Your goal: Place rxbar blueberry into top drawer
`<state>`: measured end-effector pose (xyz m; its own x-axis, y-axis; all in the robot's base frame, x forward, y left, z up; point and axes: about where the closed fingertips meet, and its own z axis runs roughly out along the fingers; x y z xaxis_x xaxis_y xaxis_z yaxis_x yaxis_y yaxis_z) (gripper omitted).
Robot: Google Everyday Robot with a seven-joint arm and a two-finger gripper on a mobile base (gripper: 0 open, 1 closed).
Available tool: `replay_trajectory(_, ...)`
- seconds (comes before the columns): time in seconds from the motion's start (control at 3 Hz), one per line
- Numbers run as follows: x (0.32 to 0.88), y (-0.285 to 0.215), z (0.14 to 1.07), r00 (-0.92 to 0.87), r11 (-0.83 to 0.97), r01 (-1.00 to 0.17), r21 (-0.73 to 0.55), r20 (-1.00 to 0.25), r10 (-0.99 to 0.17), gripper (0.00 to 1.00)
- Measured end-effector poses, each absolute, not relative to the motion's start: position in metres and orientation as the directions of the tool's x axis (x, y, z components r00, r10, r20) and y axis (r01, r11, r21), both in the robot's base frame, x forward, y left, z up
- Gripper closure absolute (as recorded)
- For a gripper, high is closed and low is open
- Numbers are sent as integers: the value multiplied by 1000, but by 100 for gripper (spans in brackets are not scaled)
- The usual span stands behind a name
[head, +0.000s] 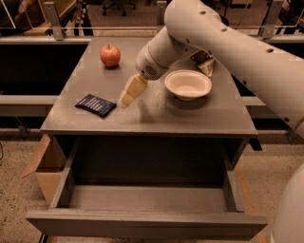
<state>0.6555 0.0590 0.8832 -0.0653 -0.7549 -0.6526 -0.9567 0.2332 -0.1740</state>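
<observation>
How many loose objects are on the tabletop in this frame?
4: the apple back left, the rxbar blueberry front left, the white bowl right of centre, a chip bag behind it, partly hidden by the arm. The gripper hovers right of the bar.

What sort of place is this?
Probably an office or lab: a grey table with an open drawer, chair legs behind, a cardboard box below. The tool hangs over the table near the snack bar.
</observation>
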Motion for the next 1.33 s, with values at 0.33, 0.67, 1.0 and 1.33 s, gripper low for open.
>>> replay_trajectory(0.33, 660, 82, 867, -77, 229, -962, -146, -663, -744, 0)
replay_trajectory(0.67, 657, 105, 858, -75, 216, -967, -137, -656, -751, 0)
replay_trajectory(1.0, 651, 125, 852, -85, 219, -967, -132, -642, -762, 0)
replay_trajectory(1.33, 648, 138, 845, -101, 226, -966, -123, -629, -771, 0)
